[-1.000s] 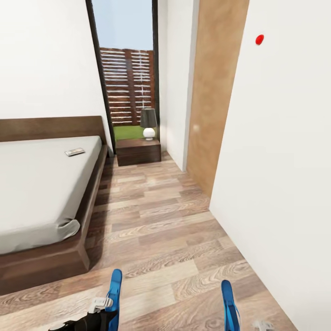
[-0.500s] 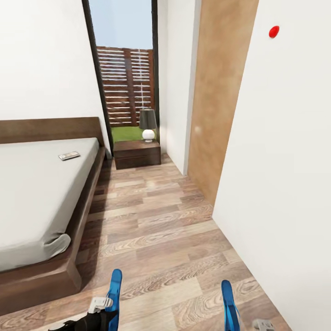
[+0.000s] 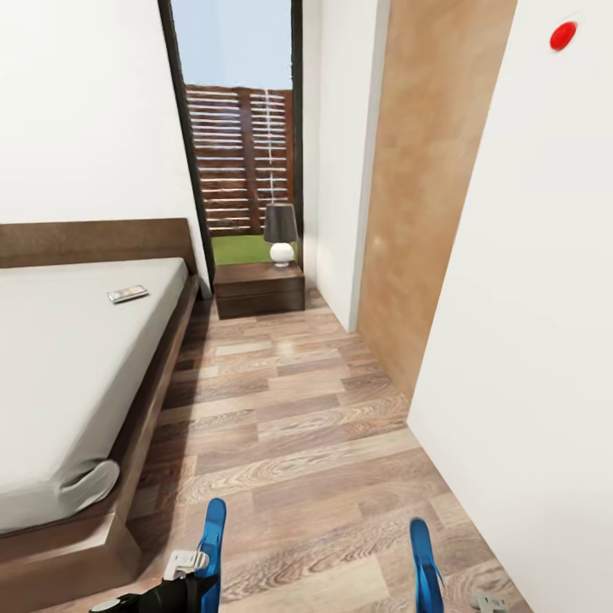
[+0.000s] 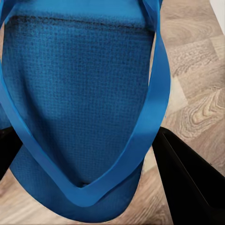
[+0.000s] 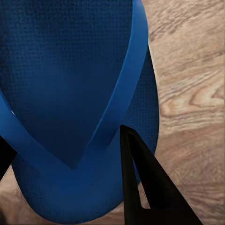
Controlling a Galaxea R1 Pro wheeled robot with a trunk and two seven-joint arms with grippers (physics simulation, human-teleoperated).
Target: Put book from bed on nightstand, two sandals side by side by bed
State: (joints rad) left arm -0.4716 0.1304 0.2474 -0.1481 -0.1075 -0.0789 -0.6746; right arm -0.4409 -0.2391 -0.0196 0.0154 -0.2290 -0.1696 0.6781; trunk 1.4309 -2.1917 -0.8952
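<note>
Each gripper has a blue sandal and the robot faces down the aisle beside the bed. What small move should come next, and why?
Probably keep driving forward along the aisle beside the bed, with both sandals still held up. The left sandal and the right sandal are each held, with bare planks alongside the bed frame. The book on the mattress can wait until a gripper is free.

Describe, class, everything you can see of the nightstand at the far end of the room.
The nightstand is a small, low cabinet of dark brown wood, with a flat top and a horizontal seam across its front that looks like a drawer line. It stands upright on the wood-plank floor beside the head of the bed, in front of the tall window. A lamp with a dark shade and a round white base stands on its top, toward the right.
</note>
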